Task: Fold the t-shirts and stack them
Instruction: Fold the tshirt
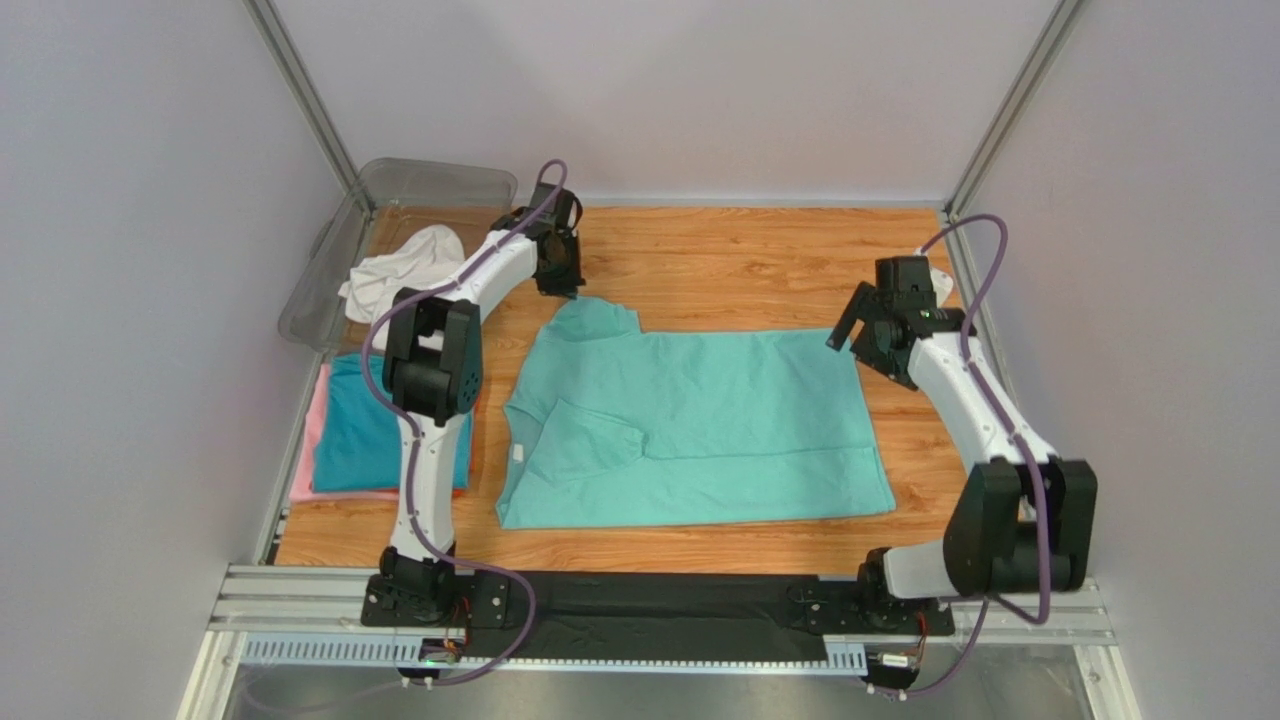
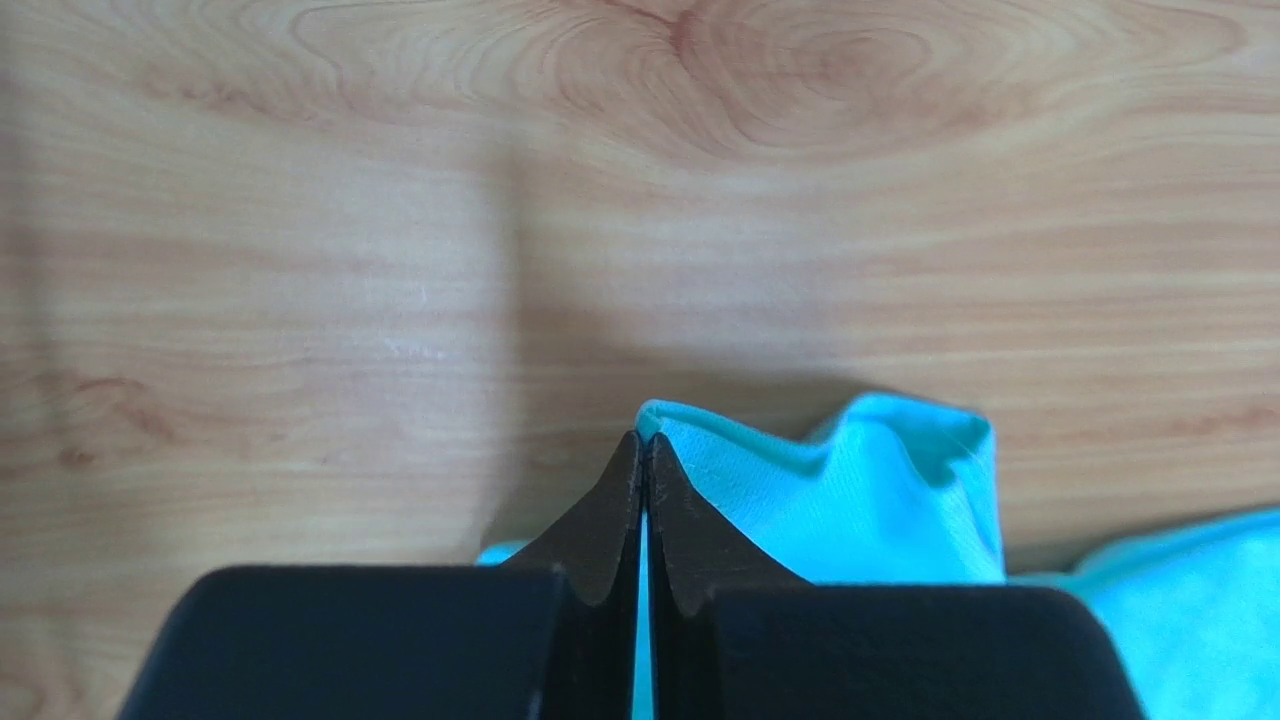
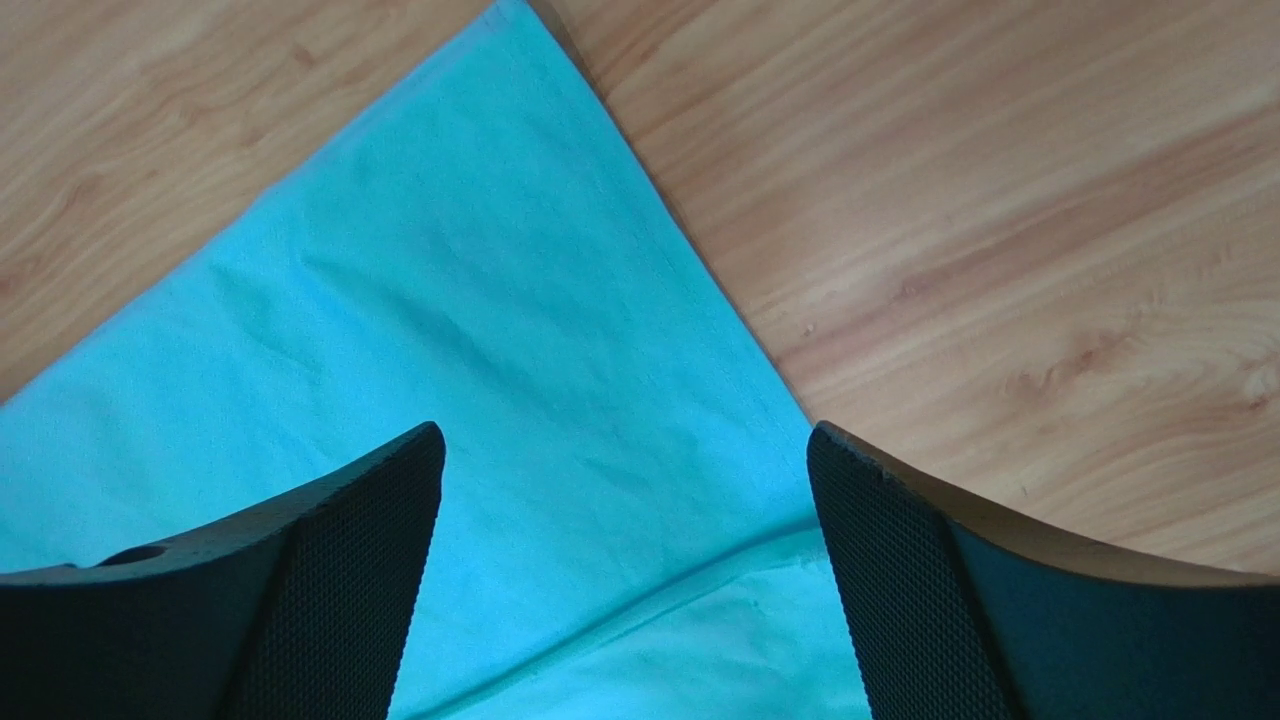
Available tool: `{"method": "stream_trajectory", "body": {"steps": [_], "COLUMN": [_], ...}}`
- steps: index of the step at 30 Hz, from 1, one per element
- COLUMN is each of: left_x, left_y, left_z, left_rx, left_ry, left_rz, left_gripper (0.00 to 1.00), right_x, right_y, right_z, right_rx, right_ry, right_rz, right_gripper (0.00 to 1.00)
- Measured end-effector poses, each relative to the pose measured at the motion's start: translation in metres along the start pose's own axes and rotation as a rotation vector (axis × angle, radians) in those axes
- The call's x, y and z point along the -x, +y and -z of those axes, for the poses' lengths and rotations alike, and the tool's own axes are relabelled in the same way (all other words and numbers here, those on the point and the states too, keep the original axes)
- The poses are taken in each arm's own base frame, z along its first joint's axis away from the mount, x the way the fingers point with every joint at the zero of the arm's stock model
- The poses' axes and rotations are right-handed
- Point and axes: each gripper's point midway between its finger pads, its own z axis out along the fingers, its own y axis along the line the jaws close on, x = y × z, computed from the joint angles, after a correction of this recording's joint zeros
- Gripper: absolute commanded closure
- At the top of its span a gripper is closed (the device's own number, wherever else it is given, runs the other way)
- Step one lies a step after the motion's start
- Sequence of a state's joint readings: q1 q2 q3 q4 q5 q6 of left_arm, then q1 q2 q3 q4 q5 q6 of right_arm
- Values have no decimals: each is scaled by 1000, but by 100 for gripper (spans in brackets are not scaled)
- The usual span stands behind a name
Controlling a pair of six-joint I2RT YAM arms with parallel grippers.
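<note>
Left jaws tight on mint t-shirt edge, pinch itself hidden; right jaws wide, empty.

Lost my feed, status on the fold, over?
Left pincer shut on mint shirt edge. Right pincer open over its corner. No obstruction seen.

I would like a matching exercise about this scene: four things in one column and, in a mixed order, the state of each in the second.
1 green t-shirt
2 white t-shirt
3 left gripper
4 right gripper

a open
b crumpled at the bin
c shut on the green t-shirt
d partly folded

Pairs: 1-d, 2-b, 3-c, 4-a
</note>
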State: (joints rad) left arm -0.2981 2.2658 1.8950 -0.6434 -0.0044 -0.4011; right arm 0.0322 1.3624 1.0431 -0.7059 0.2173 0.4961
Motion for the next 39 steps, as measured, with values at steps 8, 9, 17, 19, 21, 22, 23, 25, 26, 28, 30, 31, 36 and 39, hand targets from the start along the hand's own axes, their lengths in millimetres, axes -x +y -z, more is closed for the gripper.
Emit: {"method": "stream_trajectory", "body": {"steps": [8,9,17,19,21,22,23,25,26,28,30,31,36,39], "left_x": [11,12,-2,-10,-15,-18,-20,-22,-23,-23,-23,-24,-28,-29], "left_y": [-21,-23,-26,-24,-22,-21,-21,-21,-21,-21,-21,-21,-21,-21], "left_z": [59,64,74,75,77,78,80,83,85,87,88,88,89,92], "left_rx": [-105,-117,-147,-143,-142,-142,-143,-147,-148,-152,-156,-156,-160,-164], "left_ry": [-119,-132,-132,-122,-115,-113,-112,-116,-119,-126,-129,-128,-125,-130], "left_rz": [-17,-20,-32,-33,-32,-32,-31,-30,-28,-26,-23,-23,-15,-13], "left_gripper": [100,100,100,100,100,100,100,100,100,100,100,100,100,100], "right_x": [61,62,60,58,54,53,51,50,50,49,47,45,41,40], "right_y": [46,49,54,53,50,49,48,47,46,46,45,44,44,44], "right_z": [-75,-84,-137,-144,-148,-149,-150,-151,-151,-153,-155,-157,-161,-161], "right_rx": [-34,-42,-94,-101,-111,-114,-117,-121,-122,-126,-129,-131,-131,-129], "right_ry": [-2,7,65,74,87,90,95,99,100,103,109,113,127,129], "right_rz": [-9,-5,39,44,51,53,54,55,59,63,66,69,78,78], "right_gripper": [34,34,43,43,44,44,44,50,50,53,54,54,77,93]}}
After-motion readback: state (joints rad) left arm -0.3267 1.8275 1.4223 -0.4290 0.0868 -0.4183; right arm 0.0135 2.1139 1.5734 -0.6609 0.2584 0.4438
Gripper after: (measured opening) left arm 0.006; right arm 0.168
